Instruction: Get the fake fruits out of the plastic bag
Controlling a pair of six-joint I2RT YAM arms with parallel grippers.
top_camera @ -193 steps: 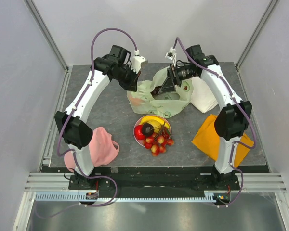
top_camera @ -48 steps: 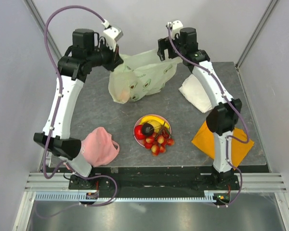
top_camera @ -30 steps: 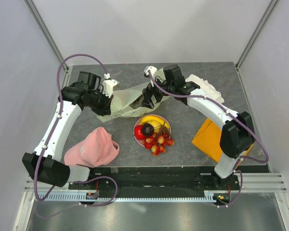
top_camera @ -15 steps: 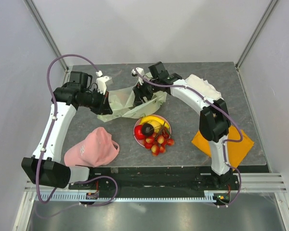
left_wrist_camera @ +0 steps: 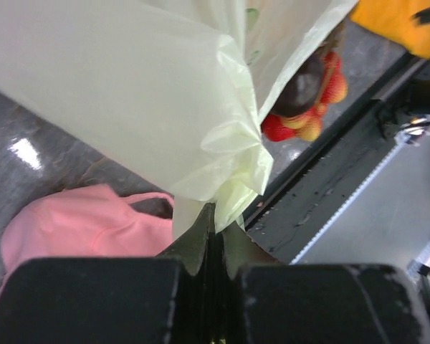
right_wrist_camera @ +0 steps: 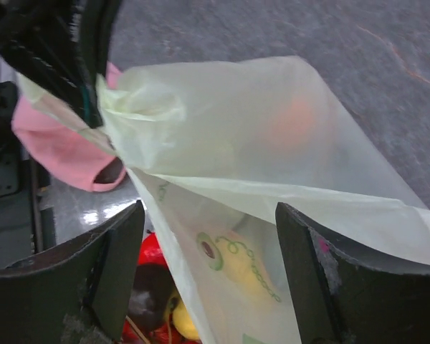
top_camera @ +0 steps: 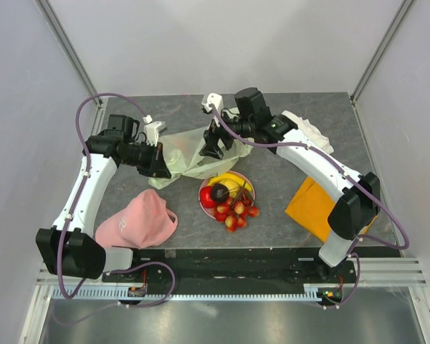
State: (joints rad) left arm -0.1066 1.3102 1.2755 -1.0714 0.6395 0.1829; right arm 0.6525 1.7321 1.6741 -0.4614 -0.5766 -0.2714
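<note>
Pale yellow-green plastic bag [top_camera: 183, 150], green print; pink cap [top_camera: 140, 222]; orange cloth [top_camera: 308, 204].

Plastic bag [top_camera: 190, 152]: one is lying here.
Fake fruits on plate [top_camera: 201, 190]: five are showing, namely banana [top_camera: 233, 179], apple [top_camera: 208, 199], plum [top_camera: 219, 191], round yellow fruit and berry cluster [top_camera: 236, 213].
Orange blur [right_wrist_camera: 290, 122] inside bag: one is showing.
Cloths: two are lying here, white cloth [top_camera: 308, 129] and orange cloth [top_camera: 312, 204].
Pink cap [top_camera: 140, 222]: one is lying here.

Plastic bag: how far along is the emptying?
Not done yet; several fake fruits lie piled on the pink plate. In hand: the left gripper, fingers shut, pinches a bunched corner of the plastic bag; the right gripper hangs open over it. Left: an orange shape shows through the film, so one fruit seems inside.
</note>
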